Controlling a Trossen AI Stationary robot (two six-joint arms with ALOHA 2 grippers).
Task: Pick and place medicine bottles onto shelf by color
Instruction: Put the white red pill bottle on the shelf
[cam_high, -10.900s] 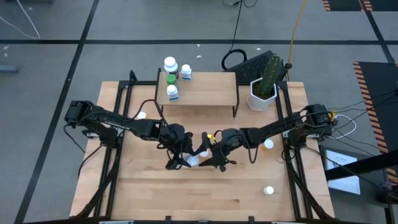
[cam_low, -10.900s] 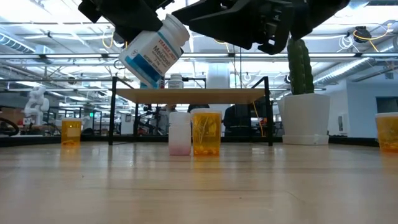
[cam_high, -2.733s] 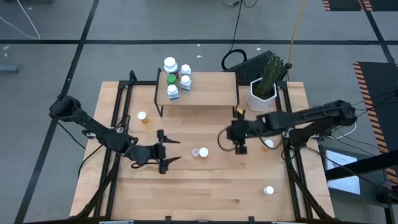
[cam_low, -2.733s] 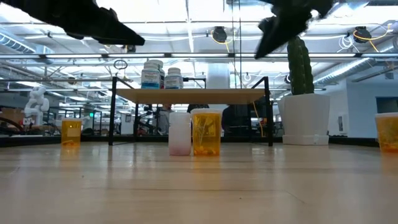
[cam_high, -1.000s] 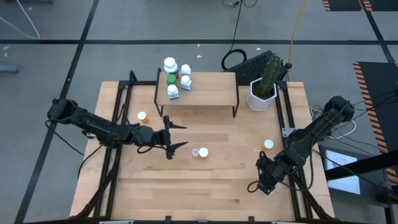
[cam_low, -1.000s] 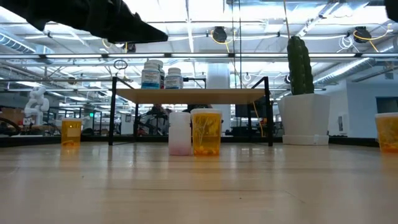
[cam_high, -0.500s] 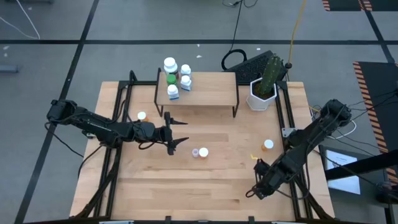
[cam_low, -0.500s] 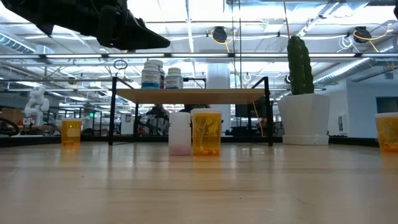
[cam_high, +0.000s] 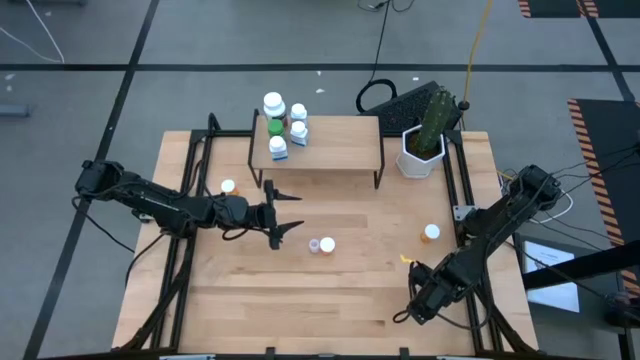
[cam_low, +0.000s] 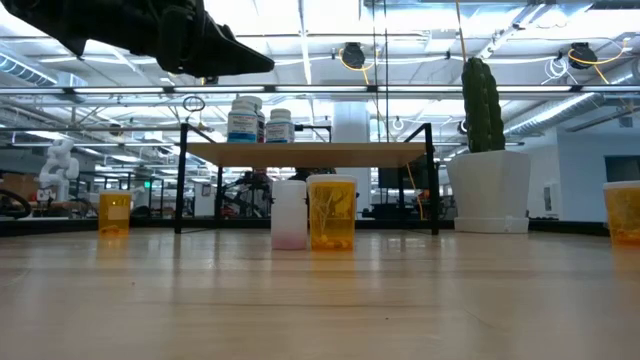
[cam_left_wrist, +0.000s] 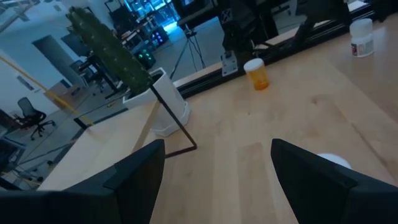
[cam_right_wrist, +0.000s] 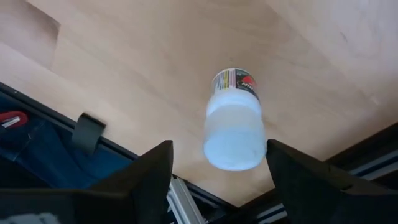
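Bright overhead ceiling lights, soft shadows on the table; left wrist view dim, bluish.

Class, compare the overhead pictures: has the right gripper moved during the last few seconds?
Yes. The right gripper has swung from near the low light-wood shelf to the table's near right corner, jaws open.

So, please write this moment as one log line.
left gripper: open, empty, mid-table | right gripper: open, over white-capped white plastic bottle
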